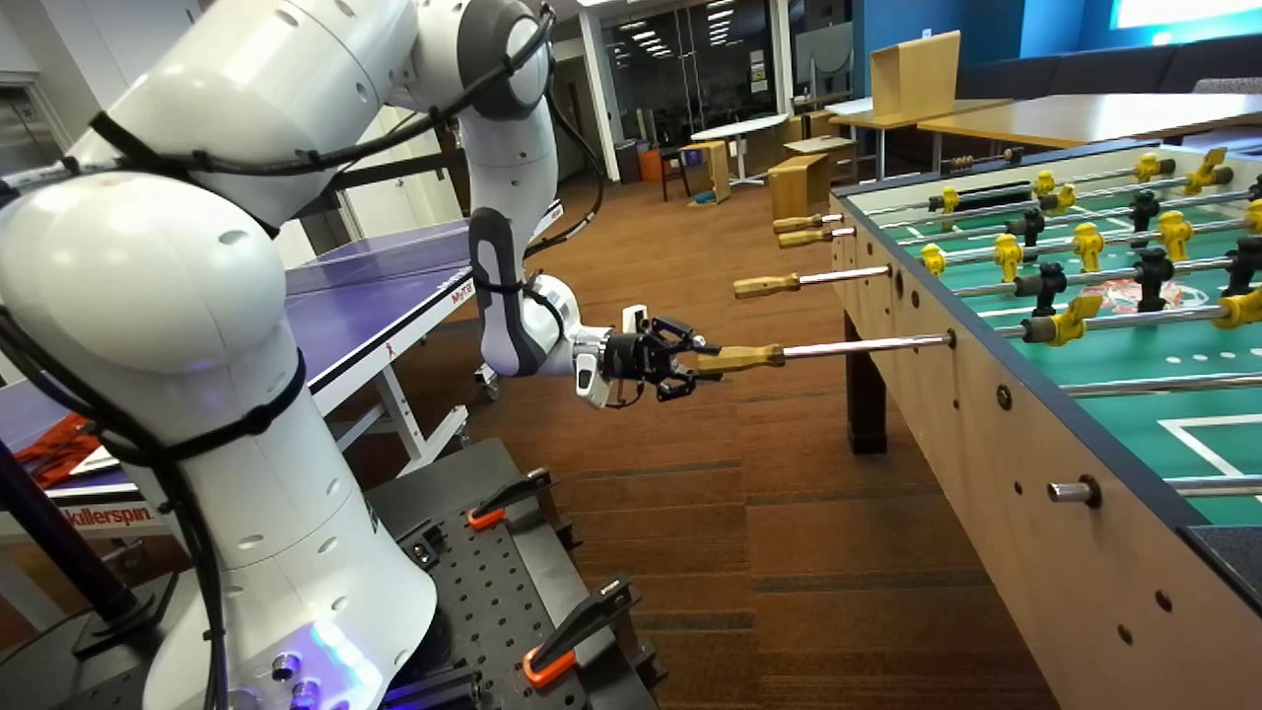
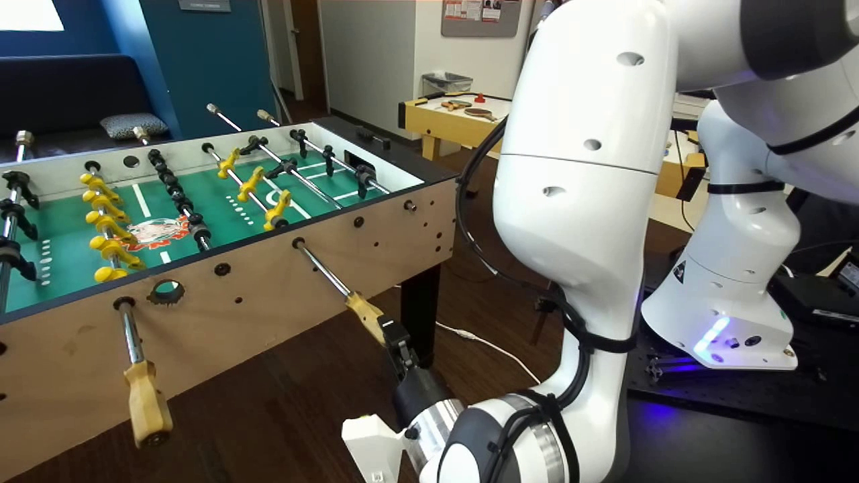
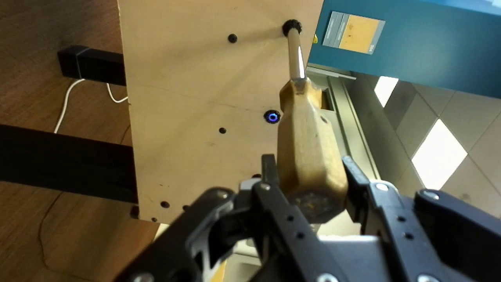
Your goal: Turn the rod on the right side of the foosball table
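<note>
the rod [image 1: 826, 349], clamped by its handle [image 3: 308, 145] in the gripper [image 3: 308, 168]
the fingers [image 3: 269, 168] grip the wood from both sides, its butt end between them; the shaft [image 2: 323, 268] enters the foosball table [image 2: 282, 292] just under a long top edge, with a bare rod stub [image 2: 410, 206] between it and a corner in an exterior view.

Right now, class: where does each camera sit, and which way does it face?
In an exterior view: near the robot base, looking along the side of the foosball table; base, arm, gripper show.
In an exterior view: roughly opposite, looking back past the table's side wall; base, forearm, gripper show.
Wrist view: on the wrist, looking along the rod toward the table, image sideways; gripper fingers show.
Both exterior views share base, arm, gripper, rod and foosball table.
</note>
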### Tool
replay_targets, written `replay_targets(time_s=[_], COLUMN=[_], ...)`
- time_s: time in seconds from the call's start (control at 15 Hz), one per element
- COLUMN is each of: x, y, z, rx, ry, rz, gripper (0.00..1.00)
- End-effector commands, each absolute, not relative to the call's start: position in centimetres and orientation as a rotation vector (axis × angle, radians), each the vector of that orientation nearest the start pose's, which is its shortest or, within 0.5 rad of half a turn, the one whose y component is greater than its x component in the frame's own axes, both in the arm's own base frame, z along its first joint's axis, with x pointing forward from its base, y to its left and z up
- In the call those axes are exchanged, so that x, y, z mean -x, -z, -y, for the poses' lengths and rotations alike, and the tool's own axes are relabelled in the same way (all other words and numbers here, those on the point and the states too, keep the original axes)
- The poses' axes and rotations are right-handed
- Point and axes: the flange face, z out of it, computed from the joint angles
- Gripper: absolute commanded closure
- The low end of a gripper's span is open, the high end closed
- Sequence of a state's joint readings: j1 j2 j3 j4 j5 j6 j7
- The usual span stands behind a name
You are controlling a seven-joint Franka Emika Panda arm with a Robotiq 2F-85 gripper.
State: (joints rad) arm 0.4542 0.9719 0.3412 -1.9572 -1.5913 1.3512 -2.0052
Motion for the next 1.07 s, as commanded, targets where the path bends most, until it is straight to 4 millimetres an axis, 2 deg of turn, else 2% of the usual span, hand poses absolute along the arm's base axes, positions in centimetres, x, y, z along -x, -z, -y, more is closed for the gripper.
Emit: replay_targets(time_s=[0.0,0.33,0.87,0.93,1.0], x=[-41.3,-41.4,-41.1,-36.6,-36.2], y=[-2.5,-2.0,-1.6,0.0,0.1], z=[-26.9,-26.7,-26.1,-22.6,-22.2], rx=[1.017,1.240,1.699,1.714,1.743], ry=[2.070,2.214,2.346,2.357,2.349], rz=[-1.912,-1.828,-1.631,-1.626,-1.607], gripper=[0.84,0.84,0.84,0.84,0.84])
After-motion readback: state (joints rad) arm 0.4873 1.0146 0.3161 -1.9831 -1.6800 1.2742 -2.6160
